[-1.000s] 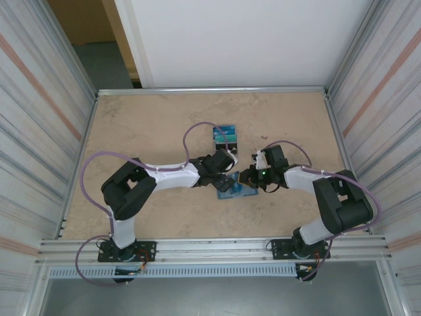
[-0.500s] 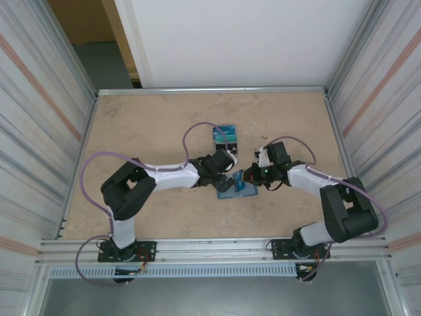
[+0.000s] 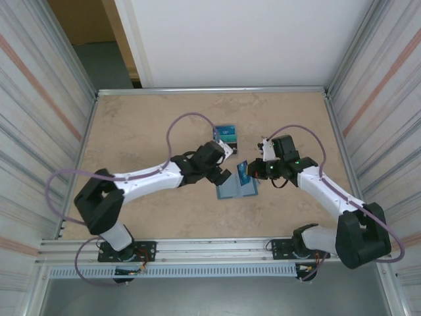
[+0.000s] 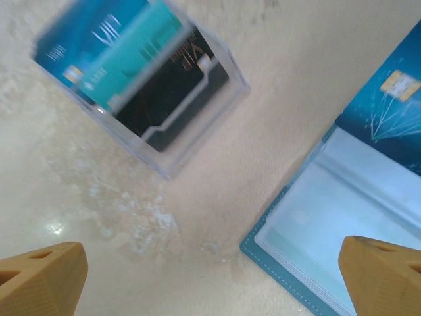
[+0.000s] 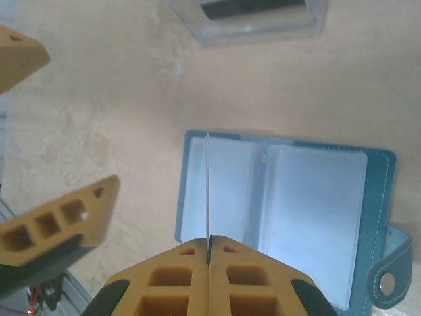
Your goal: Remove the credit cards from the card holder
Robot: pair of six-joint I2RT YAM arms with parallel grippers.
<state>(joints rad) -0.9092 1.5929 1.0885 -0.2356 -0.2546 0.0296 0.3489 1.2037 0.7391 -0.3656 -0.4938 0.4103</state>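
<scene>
- Right pincer (image 5: 208,253) closed tight on the near edge of one credit card (image 5: 208,191), jaws pressed together with only the card between them.
- Card seen edge-on in the right wrist view, as a thin pale line going straight away from the fingertips.
- Card held upright over the wallet (image 5: 289,197); not possible to tell whether its far end touches a pocket.
- Wallet lying open and flat on the worktop (image 3: 145,131), pale grey-blue pockets facing up, teal border around them, a tab with a snap button at one corner.
- In the top view, wallet near the middle of the worktop, between the two arms, with the blue card just above its far edge.
- Left pincer (image 4: 210,283) spread wide, gripping nothing, hovering over bare worktop between the wallet and a clear box (image 4: 141,79).
- Clear box standing on the worktop beyond the wallet, apart from it, with blue and teal cards inside.
</scene>
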